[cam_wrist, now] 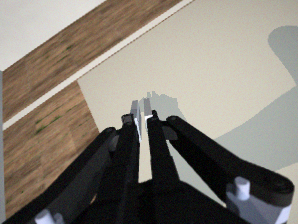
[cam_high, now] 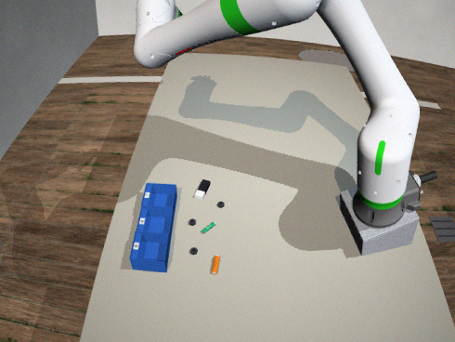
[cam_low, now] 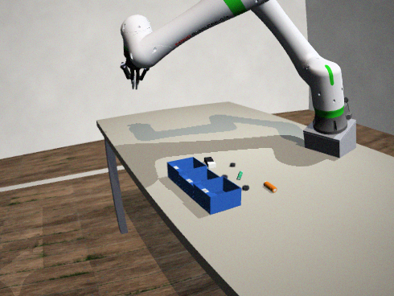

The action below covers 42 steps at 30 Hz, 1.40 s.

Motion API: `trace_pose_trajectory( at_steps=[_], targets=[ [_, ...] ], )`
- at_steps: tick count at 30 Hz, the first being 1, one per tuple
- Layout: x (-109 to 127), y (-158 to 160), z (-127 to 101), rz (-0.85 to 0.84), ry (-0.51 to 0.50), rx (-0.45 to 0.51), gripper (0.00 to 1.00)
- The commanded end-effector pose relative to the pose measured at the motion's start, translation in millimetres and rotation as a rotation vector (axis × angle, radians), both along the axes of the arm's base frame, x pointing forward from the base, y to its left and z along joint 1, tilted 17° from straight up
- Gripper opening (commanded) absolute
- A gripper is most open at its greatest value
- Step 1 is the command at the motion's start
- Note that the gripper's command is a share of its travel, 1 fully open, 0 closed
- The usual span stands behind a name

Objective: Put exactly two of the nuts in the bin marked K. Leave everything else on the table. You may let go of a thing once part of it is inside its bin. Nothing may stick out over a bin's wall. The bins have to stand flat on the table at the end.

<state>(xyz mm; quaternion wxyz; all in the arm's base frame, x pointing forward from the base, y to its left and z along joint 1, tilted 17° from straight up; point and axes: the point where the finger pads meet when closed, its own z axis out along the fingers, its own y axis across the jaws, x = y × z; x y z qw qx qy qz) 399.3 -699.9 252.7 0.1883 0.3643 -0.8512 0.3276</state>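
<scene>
The table carries everything: my pedestal stands at its right edge in the top view, and my arm arches from there high across to the far left corner. The exterior view shows what the top view crops out: my pincer hangs high in the air above that far corner, well apart from every object. My wrist view shows only the fingers pressed nearly together with nothing between them, over the table's corner and the wooden floor beyond the edge.

The blue three-compartment bin stands flat near the table's left edge in the top view, with small white labels on its outer wall; the letters are too small to read, so I cannot tell which compartment is K. Just beside its far end lies a black-and-white block. An orange cylinder lies nearer the front edge, and a small green piece lies between the nuts. Three black nuts rest on the table beside the bin, none inside: the far nut, the middle nut and the near nut. Nothing stands between them and the bin.
</scene>
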Motion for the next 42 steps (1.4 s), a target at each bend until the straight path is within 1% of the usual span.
trace_pose_trajectory(
  at_steps=[1,3,5,7,11,13,15,17,19,21,23,25,26,28,29,31,33,35,37,39,41,42],
  targets=[
    [12.9,27.4,5.4,0.069,0.034,0.025,0.05],
    [13.2,28.2,5.5,0.069,0.034,0.025,0.05],
    [19.6,43.4,8.1,0.151,0.068,0.053,0.05],
    [26.0,58.6,10.6,0.151,0.068,0.053,0.05],
    [26.3,59.2,10.7,0.151,0.068,0.053,0.05],
    [31.9,74.7,12.8,0.237,0.102,0.08,0.05],
    [37.6,90.2,14.9,0.237,0.102,0.08,0.05],
    [37.7,90.6,15.0,0.237,0.102,0.08,0.05],
    [42.7,106.5,16.7,0.325,0.136,0.105,0.05],
    [47.6,122.3,18.5,0.325,0.136,0.105,0.05],
    [47.7,122.6,18.5,0.325,0.136,0.105,0.05],
    [51.9,138.6,19.9,0.416,0.169,0.13,0.05],
    [54.0,146.7,20.6,0.416,0.169,0.13,0.05],
    [54.0,146.7,20.6,0.416,0.169,0.13,0.05],
    [56.1,154.7,21.2,0.416,0.169,0.13,0.05],
    [59.5,171.0,22.3,0.507,0.201,0.152,0.05],
    [63.0,187.3,23.3,0.509,0.202,0.153,0.05],
    [63.0,187.4,23.3,0.509,0.202,0.153,0.05],
    [65.7,203.8,24.0,0.602,0.233,0.173,0.05],
    [68.3,220.1,24.7,0.605,0.234,0.174,0.05],
    [68.3,220.1,24.7,0.605,0.234,0.174,0.05],
    [69.3,228.4,24.8,0.652,0.249,0.183,0.05]
  ],
)
